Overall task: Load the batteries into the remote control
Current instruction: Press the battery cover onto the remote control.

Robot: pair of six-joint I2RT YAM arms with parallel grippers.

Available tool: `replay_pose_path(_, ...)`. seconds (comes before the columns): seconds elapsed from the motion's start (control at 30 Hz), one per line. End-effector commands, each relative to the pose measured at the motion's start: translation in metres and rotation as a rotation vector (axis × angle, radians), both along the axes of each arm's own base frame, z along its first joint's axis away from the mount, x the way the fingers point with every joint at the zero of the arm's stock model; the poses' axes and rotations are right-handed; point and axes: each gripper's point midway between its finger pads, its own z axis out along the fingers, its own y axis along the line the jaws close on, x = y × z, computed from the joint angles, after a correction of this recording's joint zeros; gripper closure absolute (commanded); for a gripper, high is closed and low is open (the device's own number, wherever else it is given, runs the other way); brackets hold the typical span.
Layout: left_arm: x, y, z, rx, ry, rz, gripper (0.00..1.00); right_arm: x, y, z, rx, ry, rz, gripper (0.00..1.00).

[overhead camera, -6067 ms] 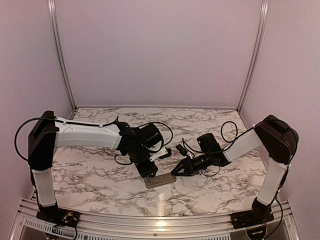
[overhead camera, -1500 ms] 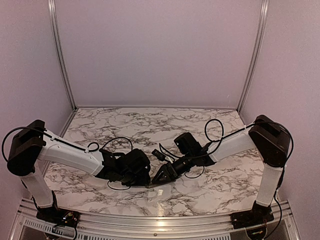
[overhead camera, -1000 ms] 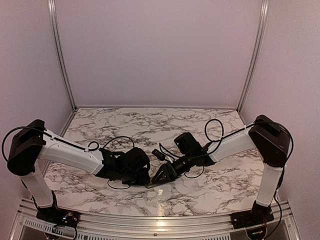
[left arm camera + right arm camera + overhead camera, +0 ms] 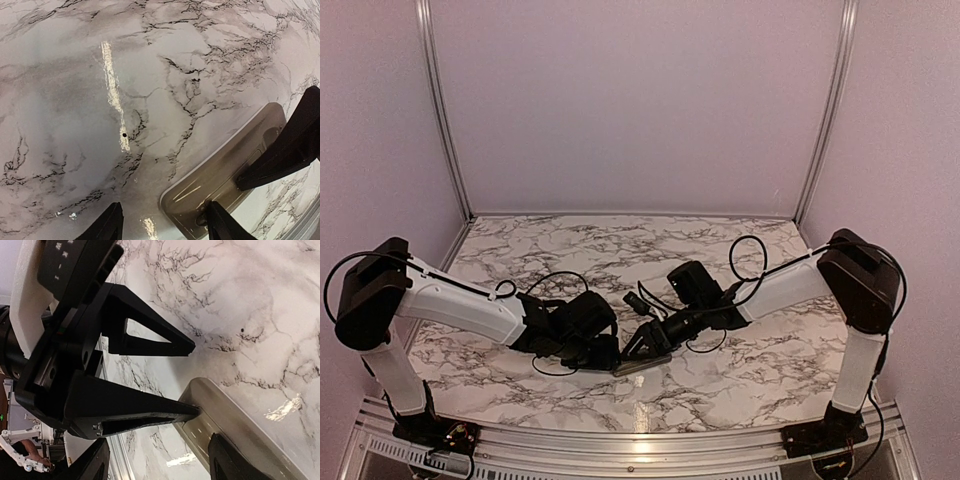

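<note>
Marble tabletop [image 4: 760, 375] is carrying the remote control [image 4: 638, 363], which is lying flat, tan-grey back up, w/ both arms meeting over it. Left arm [image 4: 460, 305] is reaching in low from the remote's left. Right arm [image 4: 790, 285] is coming in from the remote's right, w/ a black cable [image 4: 745, 255] looping above it, behind the remote.

Left end effector [image 4: 194, 379] is sitting at the remote's left end w/ fingers spread wide apart, gripping nothing. In right wrist view one finger [image 4: 135, 412] is touching the remote's end w/ its tip. The other is hanging over bare marble just beyond the remote, not touching it.

Right end effector [image 4: 640, 349] is angling down onto the remote from the right. Its fingers are also standing apart, nothing clamped btwn them. In left wrist view one black finger [image 4: 280, 150] is resting its tip in the remote's recess [image 4: 220, 187]. The 2nd finger isn't showing there, so can't tell where it's resting.

Recess is running lengthwise along the remote's back, approx. centred, w/ a raised rim round it. Can't tell what's inside, too shadowed.

Small stuff: a glare streak [image 4: 114, 95] is shining on the marble beside the remote. A tiny dark speck [image 4: 124, 134] is sitting by that streak, apart from the remote.
</note>
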Motion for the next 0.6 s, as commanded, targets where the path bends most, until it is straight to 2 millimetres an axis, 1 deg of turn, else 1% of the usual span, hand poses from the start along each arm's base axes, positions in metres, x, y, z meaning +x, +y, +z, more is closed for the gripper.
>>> replay_pose_path(0.0,-0.017,0.019,-0.033,0.099,0.094,-0.016,0.38,0.009,-0.009,-0.03,-0.102,0.006,-0.049,0.33)
replay_pose_path(0.07,-0.016,0.018,-0.031,0.093,0.092,-0.016,0.34,0.005,-0.011,-0.035,-0.111,0.012,-0.041,0.33)
replay_pose_path(0.2,-0.017,0.018,-0.03,0.093,0.093,-0.011,0.32,-0.004,-0.015,-0.043,-0.134,0.019,-0.016,0.34)
replay_pose_path(0.3,-0.016,0.019,-0.031,0.099,0.092,-0.01,0.31,-0.01,-0.011,-0.037,-0.125,0.012,0.009,0.34)
replay_pose_path(0.43,-0.017,0.025,-0.035,0.122,0.099,0.002,0.33,-0.012,-0.012,-0.042,-0.141,0.008,0.016,0.34)
replay_pose_path(0.57,-0.019,0.038,-0.041,0.167,0.105,0.034,0.37,-0.018,-0.02,-0.055,-0.188,0.045,0.019,0.33)
